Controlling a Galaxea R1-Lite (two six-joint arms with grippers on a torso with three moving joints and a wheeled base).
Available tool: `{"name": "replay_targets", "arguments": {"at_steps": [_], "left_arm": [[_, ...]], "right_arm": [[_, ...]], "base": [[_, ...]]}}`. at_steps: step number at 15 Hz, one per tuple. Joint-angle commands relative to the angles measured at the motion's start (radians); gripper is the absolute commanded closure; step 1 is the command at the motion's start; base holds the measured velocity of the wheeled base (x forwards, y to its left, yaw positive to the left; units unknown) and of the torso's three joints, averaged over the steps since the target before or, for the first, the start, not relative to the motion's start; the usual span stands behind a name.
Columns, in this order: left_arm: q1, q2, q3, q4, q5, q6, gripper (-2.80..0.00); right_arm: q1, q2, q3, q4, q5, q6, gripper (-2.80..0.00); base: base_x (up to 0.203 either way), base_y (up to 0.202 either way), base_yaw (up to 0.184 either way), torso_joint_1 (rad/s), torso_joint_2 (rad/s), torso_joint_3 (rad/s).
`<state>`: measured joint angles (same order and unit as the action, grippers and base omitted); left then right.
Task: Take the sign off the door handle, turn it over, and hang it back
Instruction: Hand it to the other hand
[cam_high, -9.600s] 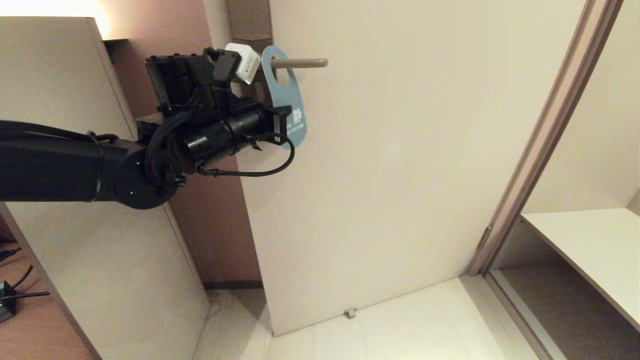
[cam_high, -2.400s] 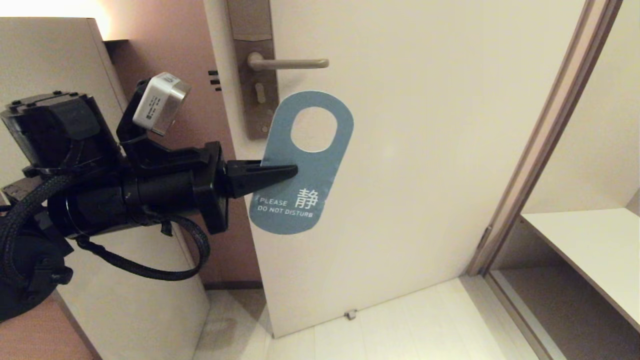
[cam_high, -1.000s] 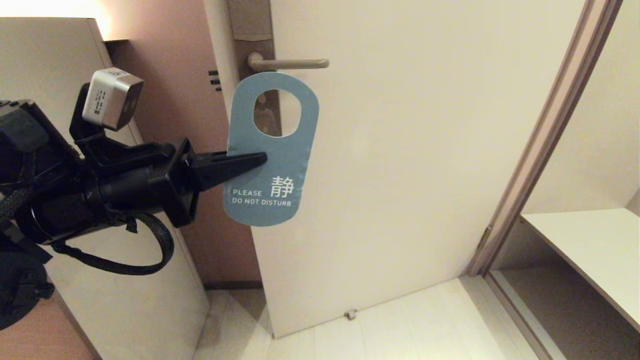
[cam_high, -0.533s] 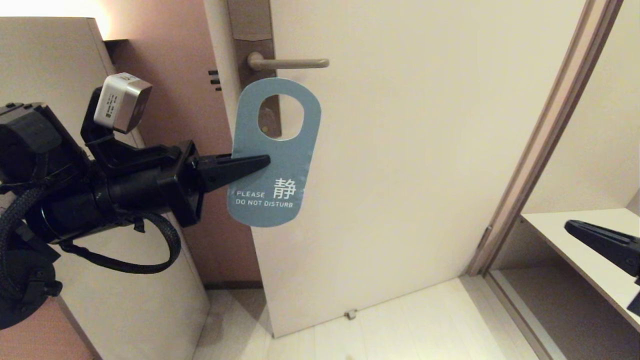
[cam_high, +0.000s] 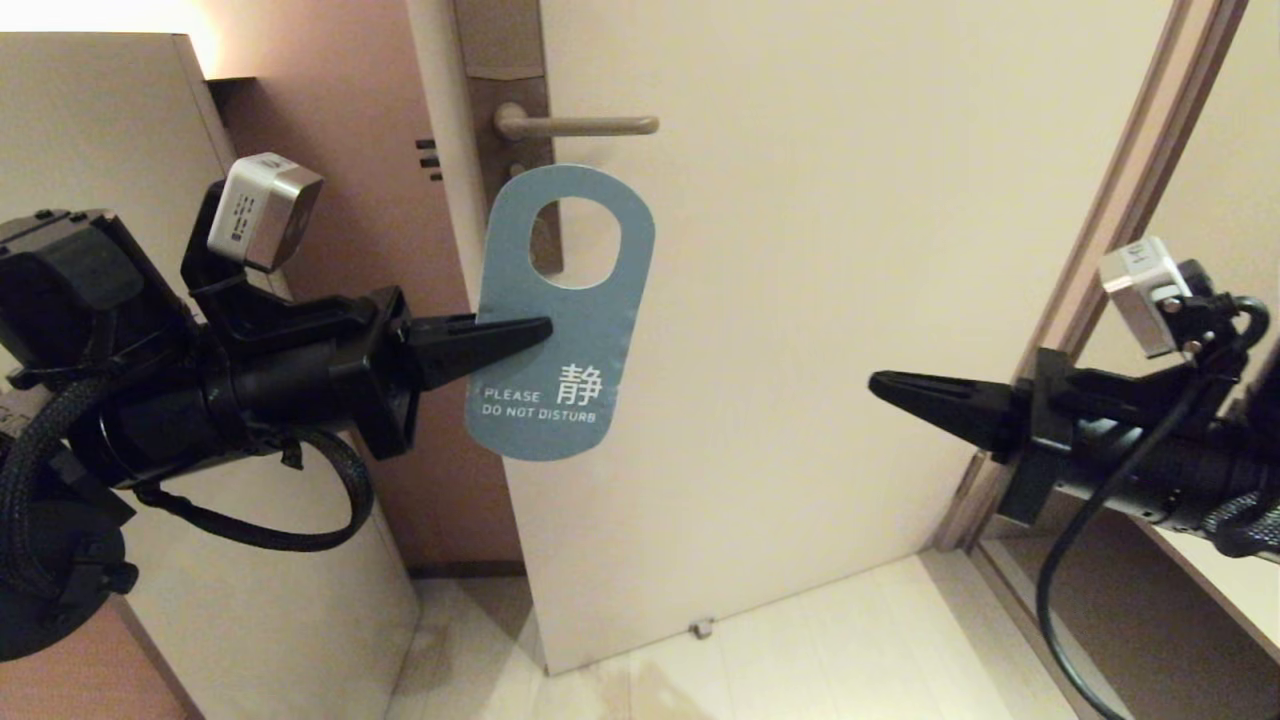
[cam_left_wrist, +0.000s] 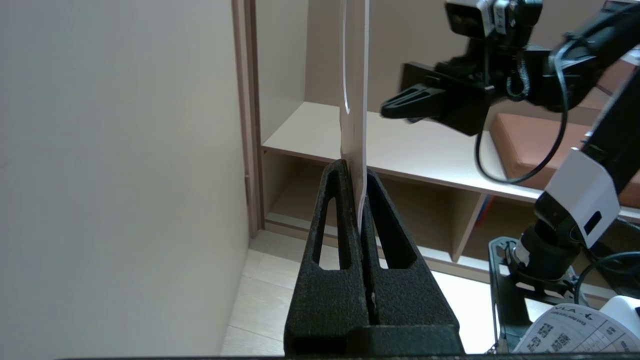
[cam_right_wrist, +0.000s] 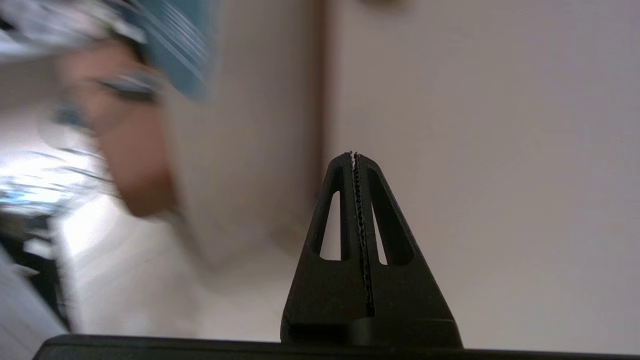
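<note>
Blue-grey side out, the sign (cam_high: 565, 320) hangs free just below the door handle (cam_high: 575, 126), pinched at its edge by the left gripper (cam_high: 540, 328). Newly arrived from the right, the right gripper (cam_high: 880, 383) points at it, jaws pressed together and empty, probably for a handover to flip it.

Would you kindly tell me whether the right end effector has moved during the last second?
Yes. The right end effector, barely in view before, has entered from the right, toward the sign below the door handle.

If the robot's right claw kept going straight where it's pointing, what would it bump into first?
Probably the sign that the left gripper holds. The shut right gripper points across at it, nothing visible between, though depth is uncertain.
</note>
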<state>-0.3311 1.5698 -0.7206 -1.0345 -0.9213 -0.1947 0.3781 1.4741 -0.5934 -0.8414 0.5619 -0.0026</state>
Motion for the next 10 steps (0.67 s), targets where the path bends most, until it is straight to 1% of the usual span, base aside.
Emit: {"name": "replay_targets", "arguments": {"at_steps": [1, 2, 3, 4, 5, 6, 7, 10], "left_arm": [[-0.002, 0.004, 0.001, -0.006, -0.005, -0.002, 0.0], [-0.002, 0.007, 0.003, -0.006, -0.005, -0.002, 0.0], [-0.002, 0.007, 0.003, -0.005, -0.005, -0.002, 0.0], [-0.002, 0.009, 0.003, -0.004, -0.007, -0.002, 0.0], [-0.006, 0.009, 0.003, -0.004, -0.005, -0.002, 0.0], [-0.008, 0.009, 0.003, -0.004, -0.005, -0.002, 0.0], [-0.011, 0.009, 0.003, -0.004, -0.005, -0.002, 0.0], [-0.019, 0.01, 0.003, -0.006, -0.004, 0.001, 0.0]], "right_arm": [[0.085, 0.115, -0.057, -0.055, 0.005, 0.057, 0.0], [0.121, 0.133, -0.089, -0.077, 0.006, 0.107, 0.0], [0.148, 0.142, -0.109, -0.084, 0.014, 0.134, 0.0], [0.164, 0.145, -0.123, -0.086, 0.062, 0.164, 0.0], [0.169, 0.146, -0.129, -0.087, 0.127, 0.186, 0.0], [0.178, 0.148, -0.131, -0.089, 0.183, 0.194, 0.0], [0.196, 0.155, -0.133, -0.09, 0.198, 0.197, 0.0], [0.259, 0.177, -0.137, -0.09, 0.201, 0.198, 0.0]], "base": [[0.0, 0.0, 0.0, 0.0, 0.0, 0.0], [0.0, 0.0, 0.0, 0.0, 0.0, 0.0], [0.0, 0.0, 0.0, 0.0, 0.0, 0.0], [0.0, 0.0, 0.0, 0.0, 0.0, 0.0], [0.0, 0.0, 0.0, 0.0, 0.0, 0.0], [0.0, 0.0, 0.0, 0.0, 0.0, 0.0], [0.0, 0.0, 0.0, 0.0, 0.0, 0.0], [0.0, 0.0, 0.0, 0.0, 0.0, 0.0]]}}
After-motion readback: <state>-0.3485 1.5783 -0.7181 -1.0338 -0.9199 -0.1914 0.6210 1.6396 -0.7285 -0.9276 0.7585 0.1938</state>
